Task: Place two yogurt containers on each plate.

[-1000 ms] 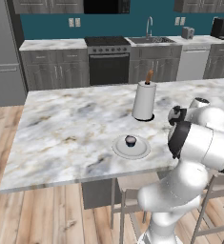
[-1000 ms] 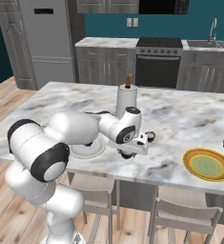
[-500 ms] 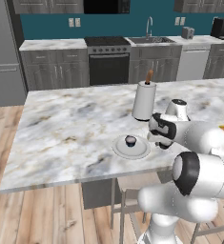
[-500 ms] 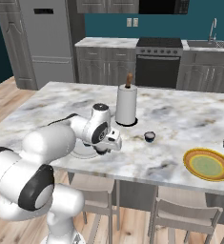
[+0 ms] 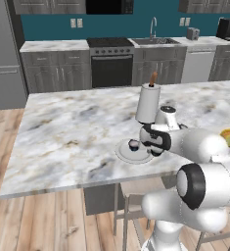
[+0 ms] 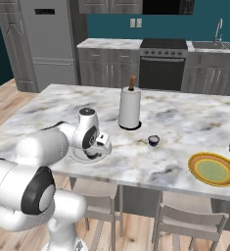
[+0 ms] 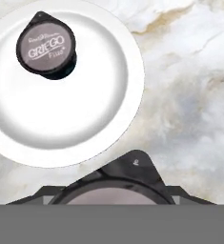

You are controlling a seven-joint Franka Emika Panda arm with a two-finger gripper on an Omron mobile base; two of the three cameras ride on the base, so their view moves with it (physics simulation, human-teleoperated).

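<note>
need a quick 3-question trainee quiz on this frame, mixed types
1. True or false: the yellow-rimmed plate has a yogurt container on it.
2. How many containers sit on the white plate? A) none B) one C) two
3. What is the gripper holding?

Key:
1. False, it is bare.
2. B, a single cup.
3. A held yogurt container, just off the white plate's rim.

the yogurt container [image 7: 46, 46] on the white plate [image 7: 85, 119] reads "griego" on its lid.
</note>
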